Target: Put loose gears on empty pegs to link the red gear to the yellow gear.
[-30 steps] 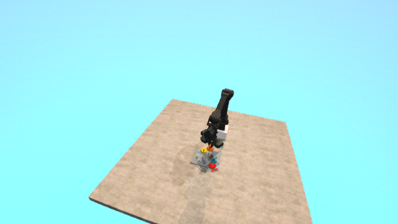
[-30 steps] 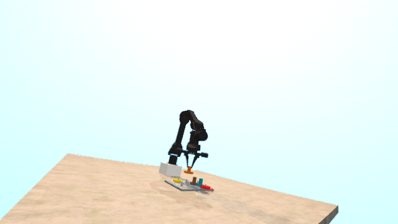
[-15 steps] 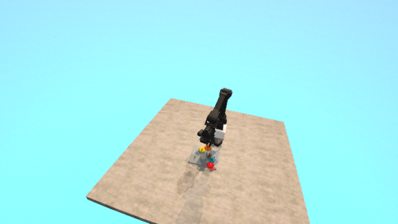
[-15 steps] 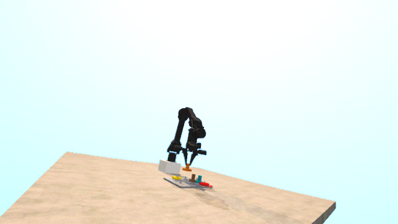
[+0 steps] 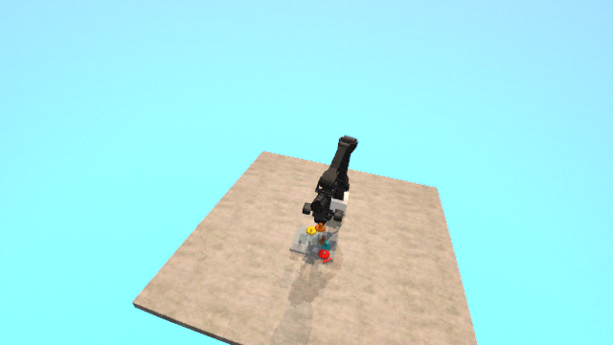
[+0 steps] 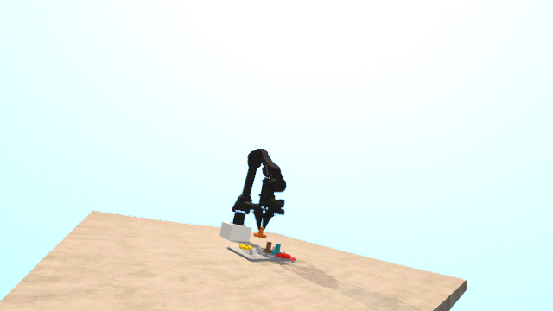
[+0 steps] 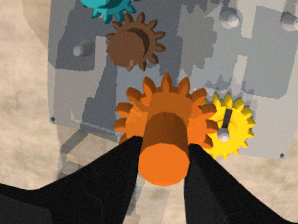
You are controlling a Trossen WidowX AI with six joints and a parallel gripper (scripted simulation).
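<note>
My gripper is shut on the handle of the orange gear and holds it above the grey board. In the wrist view the orange gear partly covers the edge of the yellow gear, which has a black stripe. The brown gear stands on the board beside the teal gear. The red gear is on the far side of the teal gear. What lies under the orange gear is hidden.
Bare pegs show in the wrist view: one left of the brown gear, one at the top and one at the top right. The red arrow lies beside the red gear. The white arm base stands behind the board.
</note>
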